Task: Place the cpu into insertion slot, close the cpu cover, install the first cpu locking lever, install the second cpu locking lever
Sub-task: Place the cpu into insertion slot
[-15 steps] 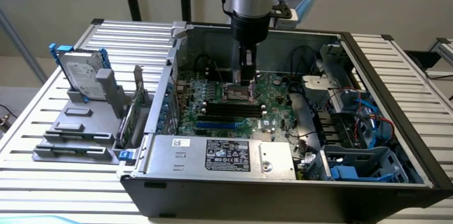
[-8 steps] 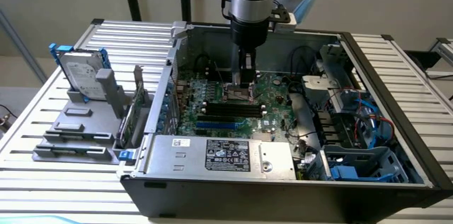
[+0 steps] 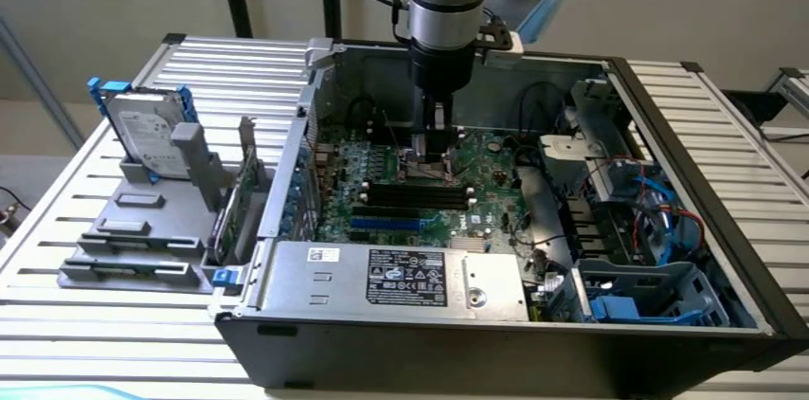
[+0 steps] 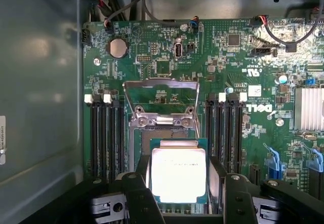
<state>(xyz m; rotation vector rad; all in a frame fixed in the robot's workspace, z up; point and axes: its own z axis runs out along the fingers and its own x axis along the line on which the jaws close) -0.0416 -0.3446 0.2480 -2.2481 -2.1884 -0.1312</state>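
One cpu (image 4: pixel 178 177), with a bright pale metal top and a thin green edge, sits between the gripper's (image 4: pixel 179 169) two dark fingers (image 4: pixel 137 193). The jaws are wide open, flanking two opposite edges of the chip. I judge they are gripping it.

- Key relation: the insertion slot (image 4: pixel 167 133) lies right under and just beyond the chip, toward the hinge side. The dark socket and its metal rim show past the chip's far edge.
- The chip's edges run square to the socket rim. The chip is square, so it has no long axis to line up.
- I cannot tell whether the chip is seated or a little above the socket.
- The cpu cover (image 4: pixel 161 84) is swung open. Its silver frame stands back from the socket and green board shows through the cut-out.
- I cannot pick out the locking levers with certainty.
- Black memory slots (image 4: pixel 104 133) run along both sides of the socket, parallel to the cover's side bars.

In the exterior view the gripper (image 3: pixel 430 161) reaches straight down into the open computer case (image 3: pixel 506 353), which lies on the slatted desk (image 3: pixel 101 324). It is over the middle of the motherboard.

Writing:
- "DELL" (image 4: pixel 260 107) is printed in white on the board near the heatsink (image 4: pixel 309 107).
- The power supply label (image 3: pixel 404 277) is too small to read.
- A coin cell (image 4: pixel 117 47) carries no legible mark.
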